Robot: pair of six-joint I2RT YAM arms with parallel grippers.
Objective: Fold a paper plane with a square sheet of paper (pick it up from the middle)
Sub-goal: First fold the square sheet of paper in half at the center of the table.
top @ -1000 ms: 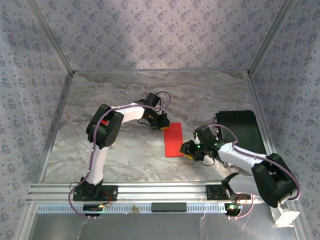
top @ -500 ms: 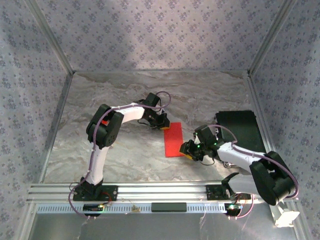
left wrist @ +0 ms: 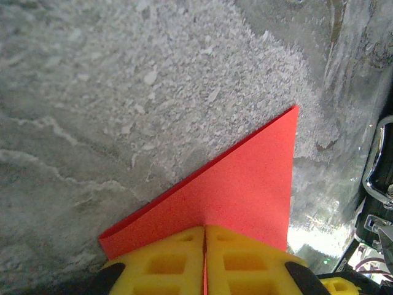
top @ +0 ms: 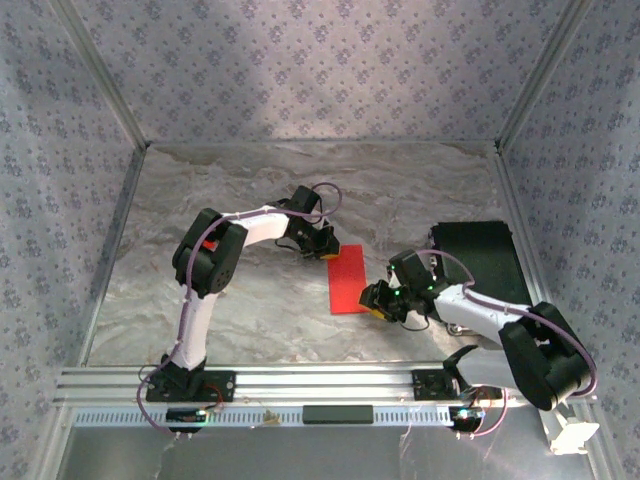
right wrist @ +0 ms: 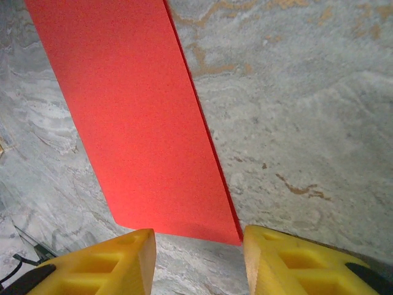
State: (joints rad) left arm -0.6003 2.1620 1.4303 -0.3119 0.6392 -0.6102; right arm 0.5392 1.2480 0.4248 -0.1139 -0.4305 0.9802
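Pinching the far end of the square sheet of paper [top: 348, 285], the left gripper [top: 326, 250] is clamped shut on its red edge. The sheet lies flat on the marbled table [top: 250, 310] as a narrow rectangle, apparently folded in half. The right gripper [top: 377, 300] stands open astride the near corner. The next fold likely needs it to pinch that corner cleanly.
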